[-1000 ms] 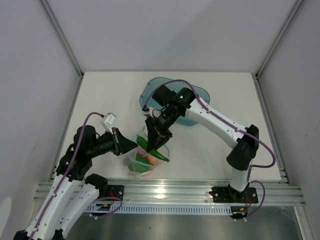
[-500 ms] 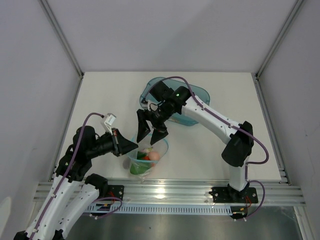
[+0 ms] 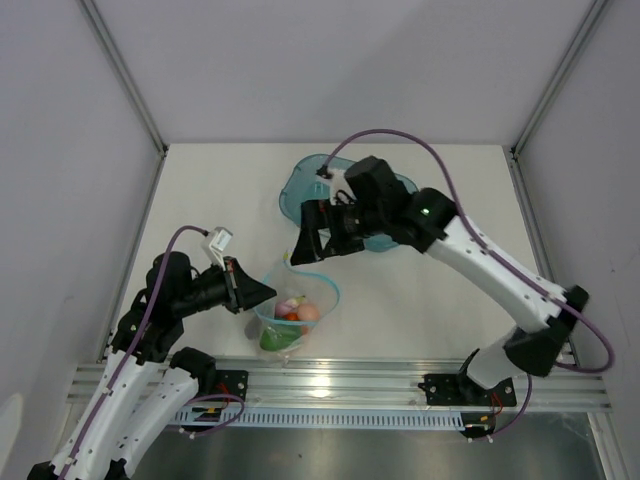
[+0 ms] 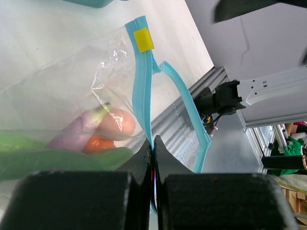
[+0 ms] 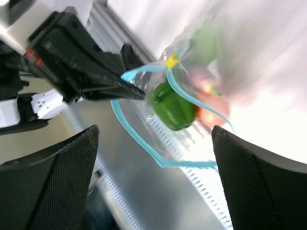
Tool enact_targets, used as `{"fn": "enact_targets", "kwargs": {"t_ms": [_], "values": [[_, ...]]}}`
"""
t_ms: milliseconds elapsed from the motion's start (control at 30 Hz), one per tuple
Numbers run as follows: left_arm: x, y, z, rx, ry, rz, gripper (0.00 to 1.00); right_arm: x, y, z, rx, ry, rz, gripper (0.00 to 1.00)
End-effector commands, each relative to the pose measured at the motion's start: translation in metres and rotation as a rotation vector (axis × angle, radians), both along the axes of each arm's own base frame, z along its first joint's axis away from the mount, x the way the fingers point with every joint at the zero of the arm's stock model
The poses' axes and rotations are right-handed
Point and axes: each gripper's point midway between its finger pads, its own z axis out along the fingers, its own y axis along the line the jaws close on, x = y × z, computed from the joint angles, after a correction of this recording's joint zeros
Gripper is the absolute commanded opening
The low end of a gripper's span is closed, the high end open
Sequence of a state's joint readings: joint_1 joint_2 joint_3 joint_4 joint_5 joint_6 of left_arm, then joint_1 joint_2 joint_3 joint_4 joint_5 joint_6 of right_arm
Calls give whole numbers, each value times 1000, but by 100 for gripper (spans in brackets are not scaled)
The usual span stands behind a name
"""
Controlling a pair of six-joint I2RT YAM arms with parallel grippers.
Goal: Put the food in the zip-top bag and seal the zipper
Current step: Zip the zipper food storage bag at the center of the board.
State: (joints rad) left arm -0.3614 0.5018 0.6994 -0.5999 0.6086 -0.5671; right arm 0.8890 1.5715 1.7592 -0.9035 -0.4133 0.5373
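The clear zip-top bag (image 3: 292, 322) stands open near the table's front edge. Its teal zipper (image 4: 143, 86) carries a yellow slider tab (image 4: 143, 39). My left gripper (image 3: 257, 293) (image 4: 153, 140) is shut on the zipper strip at the bag's left side, holding the mouth up. Inside lies the food: a beige egg (image 4: 116, 123), a purple eggplant (image 4: 76, 134), an orange piece (image 4: 97, 143), green pieces (image 4: 57, 160) and a green bell pepper (image 5: 173, 108). My right gripper (image 3: 320, 244) (image 5: 154, 132) hovers open and empty above and behind the bag's mouth.
A rigid teal translucent tub (image 3: 392, 190) sits at the back of the table, partly hidden under the right arm. The aluminium rail (image 3: 380, 380) with the arm bases runs just in front of the bag. Frame posts and grey walls close in both sides.
My right gripper let go of a long dark green vegetable inside the bag, opened wide, and rose back away from the mouth. The left gripper kept its grip and did not move.
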Motion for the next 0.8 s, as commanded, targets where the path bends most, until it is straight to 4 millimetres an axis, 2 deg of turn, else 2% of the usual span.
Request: {"fn": "enact_targets", "kwargs": {"t_ms": [0, 33, 67, 100, 233, 267, 533, 567, 600, 633, 700, 733, 767], "values": [[-2, -2, 9, -15, -27, -28, 1, 25, -36, 21, 57, -242, -145, 99], [-2, -3, 11, -19, -27, -33, 1, 27, -40, 20, 73, -251, -153, 99], [-3, -4, 13, -22, -30, -37, 0, 32, -46, 31, 129, -283, -167, 99], [-3, -4, 14, -25, -28, -42, 1, 27, -46, 18, 138, -247, -130, 100], [-7, -8, 20, -40, -36, -81, 1, 29, -40, 5, 115, -271, -31, 94], [-9, -9, 29, -52, -55, -98, 1, 30, -42, -4, 74, -307, 6, 91], [-27, -19, 48, -102, -86, -232, 0, 71, -49, -41, 6, -570, 67, 82], [-29, -19, 49, -106, -88, -242, 0, 70, -51, -54, -15, -581, 93, 82], [-32, -19, 51, -111, -89, -257, 0, 65, -49, -58, -5, -608, 158, 82], [-33, -20, 52, -113, -88, -263, 0, 66, -48, -53, 28, -642, 169, 82], [-36, -21, 52, -118, -82, -287, 1, 46, -45, -61, 112, -632, 280, 80], [-37, -21, 51, -120, -77, -297, 1, 43, -42, -54, 154, -674, 320, 80], [-37, -22, 49, -120, -69, -304, 1, 30, -40, -44, 227, -691, 375, 80]]}}
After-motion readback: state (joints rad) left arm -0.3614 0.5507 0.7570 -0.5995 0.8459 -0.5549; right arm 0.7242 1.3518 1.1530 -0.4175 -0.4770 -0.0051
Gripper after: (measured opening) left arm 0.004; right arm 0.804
